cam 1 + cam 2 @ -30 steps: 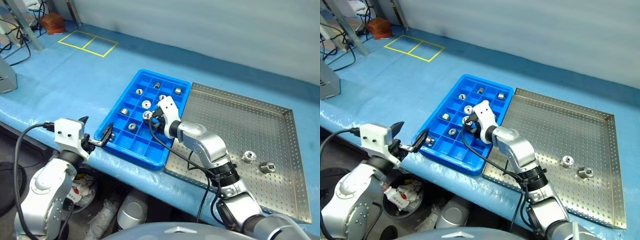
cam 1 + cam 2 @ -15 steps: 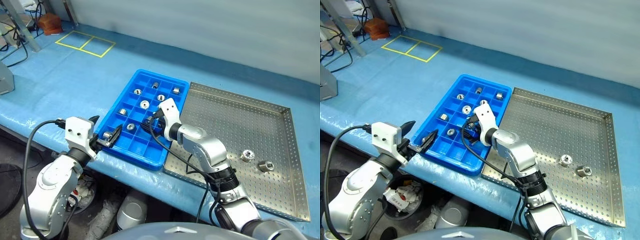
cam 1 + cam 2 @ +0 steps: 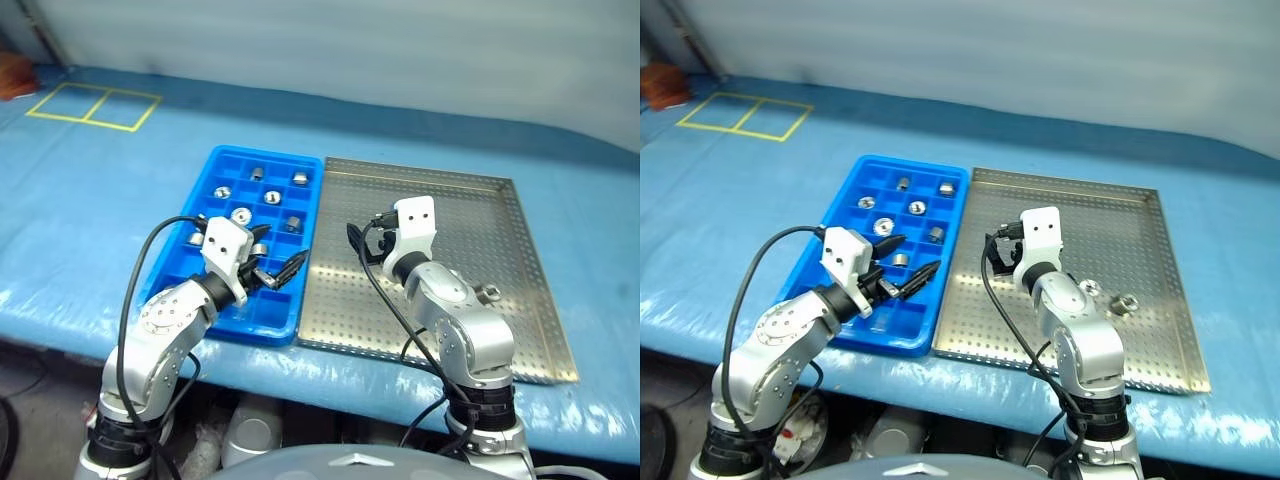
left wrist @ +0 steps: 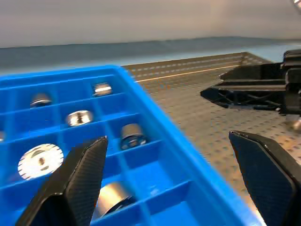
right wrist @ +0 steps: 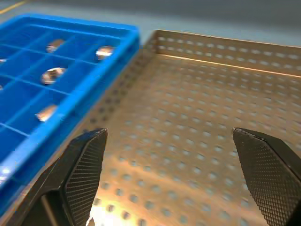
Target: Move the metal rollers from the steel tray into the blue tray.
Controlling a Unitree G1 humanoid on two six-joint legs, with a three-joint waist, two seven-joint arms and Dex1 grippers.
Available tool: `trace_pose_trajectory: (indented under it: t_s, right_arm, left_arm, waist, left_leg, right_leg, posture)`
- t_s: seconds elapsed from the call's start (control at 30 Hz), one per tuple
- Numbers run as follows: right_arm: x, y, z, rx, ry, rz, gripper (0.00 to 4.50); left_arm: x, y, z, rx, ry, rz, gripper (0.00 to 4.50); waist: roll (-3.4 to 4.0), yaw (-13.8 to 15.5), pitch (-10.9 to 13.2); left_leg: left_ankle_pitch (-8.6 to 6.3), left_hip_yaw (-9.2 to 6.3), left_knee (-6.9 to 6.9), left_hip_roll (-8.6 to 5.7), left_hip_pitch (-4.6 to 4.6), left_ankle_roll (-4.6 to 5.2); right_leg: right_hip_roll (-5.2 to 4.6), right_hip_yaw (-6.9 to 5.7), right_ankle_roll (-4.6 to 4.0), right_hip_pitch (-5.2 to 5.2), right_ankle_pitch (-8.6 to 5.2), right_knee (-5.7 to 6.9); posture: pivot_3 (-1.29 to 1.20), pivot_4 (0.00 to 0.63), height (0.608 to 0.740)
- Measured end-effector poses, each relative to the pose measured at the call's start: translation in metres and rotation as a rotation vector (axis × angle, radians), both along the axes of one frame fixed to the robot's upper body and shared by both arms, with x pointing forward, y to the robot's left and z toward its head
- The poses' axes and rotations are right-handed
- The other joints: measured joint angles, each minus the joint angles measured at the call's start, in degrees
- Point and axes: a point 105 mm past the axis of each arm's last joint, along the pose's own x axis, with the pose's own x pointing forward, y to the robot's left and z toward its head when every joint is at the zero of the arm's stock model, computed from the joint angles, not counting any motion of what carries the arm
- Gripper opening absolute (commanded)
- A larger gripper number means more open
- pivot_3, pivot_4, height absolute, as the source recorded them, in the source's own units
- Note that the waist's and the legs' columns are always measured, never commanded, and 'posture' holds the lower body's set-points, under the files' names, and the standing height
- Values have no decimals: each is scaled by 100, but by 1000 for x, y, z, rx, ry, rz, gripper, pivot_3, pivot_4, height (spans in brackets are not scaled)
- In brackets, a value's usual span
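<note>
Blue tray: gridded plastic, on the blue table cover, its long side touching or just beside the steel tray; several metal rollers lie one to a compartment, mostly in the far and middle rows; near-edge compartments partly hidden by the left arm

Steel tray: perforated floor, low rim, to the right of the blue tray; two rollers on its floor by the right forearm, one in plain sight, the other at the arm's edge and partly covered

Left gripper: jaws spread wide, nothing between them; over the blue tray's right-hand compartments, pointing toward the steel tray; in the left wrist view its fingers frame the tray's cells with rollers inside

Right gripper: released, jaws wide apart and empty; over the left part of the steel tray, clear of both rollers there; in the right wrist view its fingers stand over bare perforated floor, the blue tray's edge to one side

Yellow tape square: on the table cover, far left, well apart from both trays
</note>
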Motion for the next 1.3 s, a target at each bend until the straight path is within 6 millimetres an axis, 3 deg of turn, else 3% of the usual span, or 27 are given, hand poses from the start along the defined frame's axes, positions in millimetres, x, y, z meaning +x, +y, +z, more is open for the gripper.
trace_pose_trajectory:
  t_s: [0.13,0.3,0.6,1.13,1.23,1.3]
  right_arm:
    - [-9,-13,-9,-5,24,-97,4478]
    - [-15,-19,-26,-20,77,-168,4478]
    - [-11,-26,-43,-19,106,-235,4478]
    - [2,-36,-62,1,147,-303,4478]
    - [1,-35,-69,5,174,-301,3888]
    - [1,-35,-70,7,173,-297,3211]
  left_arm:
    - [0,-16,-1,6,-26,-84,4500]
    - [-3,-26,-6,25,-44,-168,4500]
    - [-11,-37,-9,75,-136,-275,4500]
    - [-14,-39,-16,45,-124,-247,4500]
    - [-15,-38,-19,50,-117,-235,4500]
    - [-14,-37,-18,49,-117,-227,4500]
  waist:
    - [0,-512,0]
    - [2,-863,0]
    - [2,-930,0]
    - [2,-916,0]
    - [2,-906,0]
    - [2,-895,0]
  left_leg:
    - [0,-3,-5,1,12,1]
    - [1,0,-3,2,23,1]
    - [3,20,1,-2,29,5]
    - [3,26,1,-1,30,6]
    - [3,26,1,-2,30,6]
    - [3,26,0,-1,31,6]
  right_leg:
    - [3,4,-11,7,1,5]
    - [7,14,-5,6,-4,19]
    - [2,32,2,6,-1,24]
    - [4,39,7,4,3,25]
    - [3,39,7,4,3,25]
    - [3,39,7,4,3,25]
  posture:
    - [62,150,740]
    - [36,150,740]
    - [33,150,740]
    - [83,150,740]
    - [100,150,740]
    - [112,150,740]
